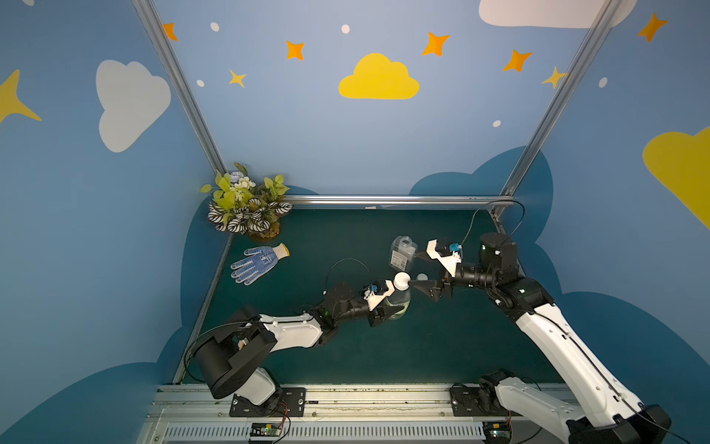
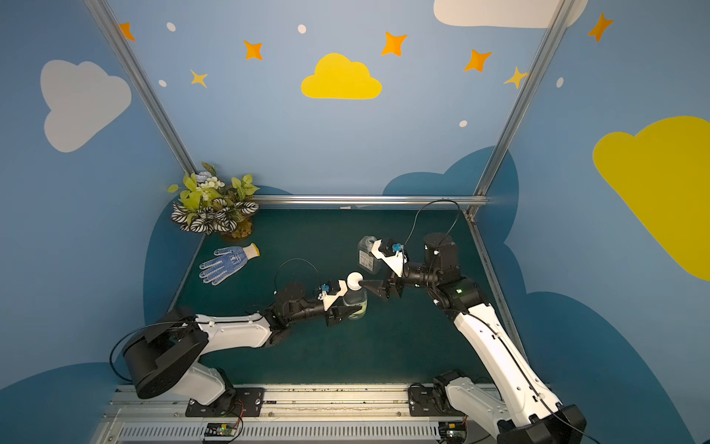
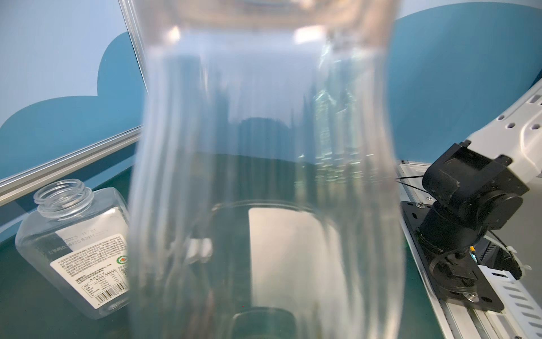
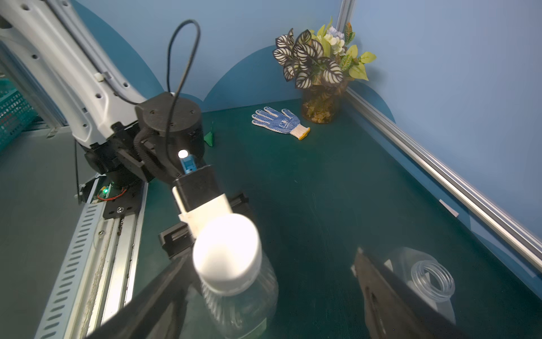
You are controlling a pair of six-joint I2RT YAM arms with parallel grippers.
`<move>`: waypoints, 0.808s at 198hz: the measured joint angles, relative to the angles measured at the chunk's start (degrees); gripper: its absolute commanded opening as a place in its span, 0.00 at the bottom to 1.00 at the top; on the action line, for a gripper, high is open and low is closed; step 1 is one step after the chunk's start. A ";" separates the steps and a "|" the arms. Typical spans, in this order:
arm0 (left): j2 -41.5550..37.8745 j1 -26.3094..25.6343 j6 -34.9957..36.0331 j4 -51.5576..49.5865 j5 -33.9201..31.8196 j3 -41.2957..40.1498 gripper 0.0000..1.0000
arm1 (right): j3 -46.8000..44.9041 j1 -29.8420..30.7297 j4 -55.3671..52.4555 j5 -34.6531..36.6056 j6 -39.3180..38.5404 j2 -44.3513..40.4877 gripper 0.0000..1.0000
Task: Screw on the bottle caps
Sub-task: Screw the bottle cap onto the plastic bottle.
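Tabletop (image 1: 422, 346), dark green, blue walls on three sides. Plant (image 1: 248, 203) in the far left corner. Glove (image 1: 258, 263) lies flat just in front of it, blue-dotted side up, well apart from the bottles.

Slim bottle (image 1: 399, 305) stands near mid-tabletop. My left gripper (image 1: 390, 307) reaches in from the left and is clamped tight around its body. In the left wrist view its clear wall (image 3: 264, 146) fills most of the frame, blurred.

Square bottle (image 1: 402, 251) stands farther back, near the slim one but not touching it. Its neck is open with the threads bare (image 4: 432, 277), and the white label (image 3: 93, 264) shows in the left wrist view.

My right gripper (image 1: 414, 269) comes in from the right with its jaws spread wide, gripping nothing. One jaw points at the slim bottle's top; the other lies just beside the square bottle.

Cap (image 1: 402, 280) sits on the slim bottle's neck, white and flat-topped (image 4: 227, 252). The tip of one right jaw is right at its rim; whether they touch, I cannot tell, nor how far down the cap is threaded.

Loose cap (image 1: 422, 276) lies flat on the tabletop just right of the capped bottle. In a top view it shows between my two right jaws.
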 measured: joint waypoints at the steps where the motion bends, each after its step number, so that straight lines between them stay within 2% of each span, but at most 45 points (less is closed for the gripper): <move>1: 0.00 0.00 0.00 0.00 0.02 0.00 0.46 | 0.09 0.04 0.13 0.11 0.07 0.22 0.89; 45: 0.00 0.00 0.00 0.33 0.31 0.00 0.46 | 2.51 0.74 1.11 2.01 2.60 4.28 0.88; 160: 0.59 0.00 0.00 -0.39 0.33 -0.39 0.46 | -0.70 0.72 1.60 5.46 1.84 1.36 0.90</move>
